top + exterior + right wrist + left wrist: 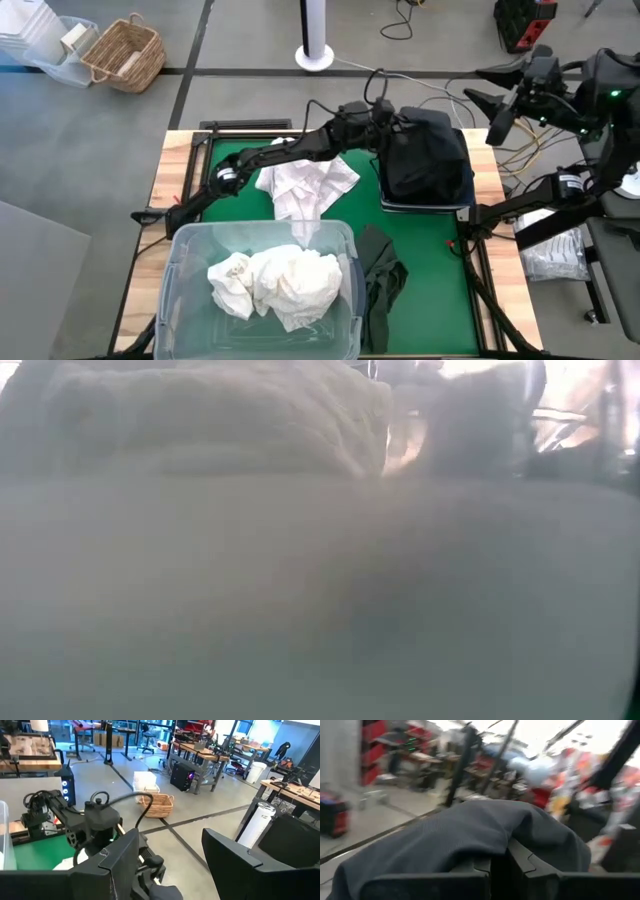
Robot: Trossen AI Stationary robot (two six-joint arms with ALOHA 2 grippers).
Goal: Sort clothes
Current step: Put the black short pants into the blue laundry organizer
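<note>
At the near left stood the clear plastic tub (pixel 180 262), holding a heap of white garments (pixel 275 282), and just beyond its far rim a loose white shirt (pixel 305 185) lay on the green mat (pixel 432 275). The left arm reached across that shirt to the far right, its left gripper (pixel 385 128) at the left edge of the dark clothes pile (pixel 428 152) in the dark blue bin (pixel 425 206); its fingers were clamped on dark cloth. The olive garment (pixel 380 270) lay near and right of the tub, long axis running near to far, well nearer than that claw. The left arm seemed closer to it. The right gripper (pixel 170 865), fingers partly open, waited off the table's right.
</note>
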